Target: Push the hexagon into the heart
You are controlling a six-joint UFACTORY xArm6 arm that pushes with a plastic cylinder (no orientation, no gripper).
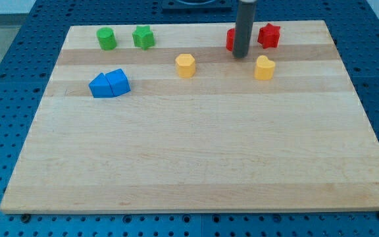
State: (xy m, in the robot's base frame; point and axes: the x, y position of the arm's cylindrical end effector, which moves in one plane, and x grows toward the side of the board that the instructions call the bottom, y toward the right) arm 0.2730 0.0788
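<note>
My tip (241, 55) stands at the counter's (189, 158) top, hiding most of a red block (230, 39) whose shape I cannot tell. No jaws show. The yellow hexagon (185, 65) sits well left of the yellow heart (264, 68)

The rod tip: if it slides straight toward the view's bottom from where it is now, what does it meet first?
Probably nothing. My tip sits beside a red block, partly hidden behind the rod. Straight below it the board looks free; the yellow heart lies slightly right of that line, though depth is unclear.
</note>
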